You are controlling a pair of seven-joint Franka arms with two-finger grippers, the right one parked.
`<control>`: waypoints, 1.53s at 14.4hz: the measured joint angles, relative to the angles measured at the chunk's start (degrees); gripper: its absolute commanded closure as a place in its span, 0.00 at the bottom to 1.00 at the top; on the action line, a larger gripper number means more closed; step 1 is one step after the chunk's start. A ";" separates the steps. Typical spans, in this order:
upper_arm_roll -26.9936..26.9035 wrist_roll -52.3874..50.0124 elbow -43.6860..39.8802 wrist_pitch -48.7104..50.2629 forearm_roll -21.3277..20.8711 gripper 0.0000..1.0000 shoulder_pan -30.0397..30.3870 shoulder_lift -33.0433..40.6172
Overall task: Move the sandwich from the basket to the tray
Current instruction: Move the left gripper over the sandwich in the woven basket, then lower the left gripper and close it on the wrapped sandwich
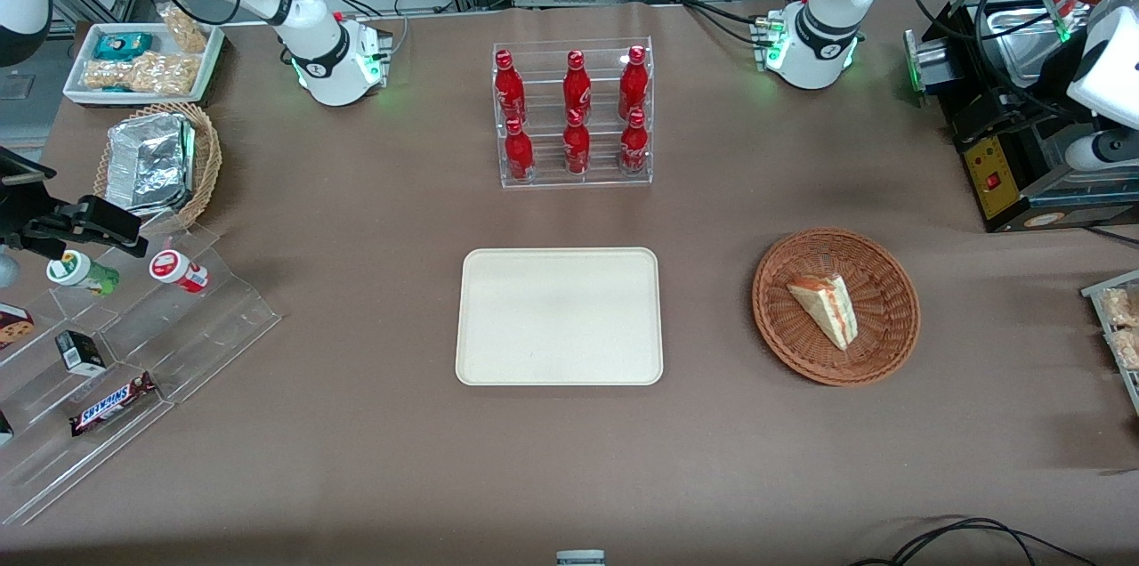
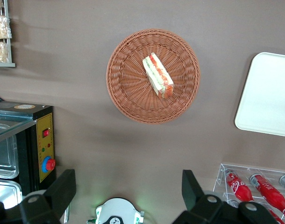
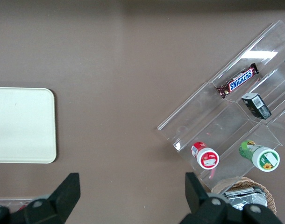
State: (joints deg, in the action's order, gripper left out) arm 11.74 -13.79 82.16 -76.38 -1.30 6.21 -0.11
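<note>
Approach step: the end effector [image 2: 128,196] hangs wide open, high above the basket [image 2: 128,100]. Next it should descend onto the sandwich [image 2: 158,75] (tray [image 1: 559,370] waits bare).

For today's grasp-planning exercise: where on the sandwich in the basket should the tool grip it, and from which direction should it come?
Come straight down from above. The sandwich lies loose in the shallow basket, so nothing blocks the top. Close the fingers across its two long bread faces near the middle of the wedge, not the narrow tip. The tool is open, well above the table.
</note>
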 measured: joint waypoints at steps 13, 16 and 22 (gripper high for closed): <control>-0.10 -5.61 2.90 -1.62 -1.63 0.00 0.71 -8.14; -0.06 -12.11 7.14 -9.71 -1.56 0.00 0.69 -10.84; 0.40 -21.91 25.07 -35.32 -1.53 0.00 0.23 -11.35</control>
State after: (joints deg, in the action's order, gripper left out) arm 12.14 -35.70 107.23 -111.70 -2.83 6.44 -11.46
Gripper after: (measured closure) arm 0.000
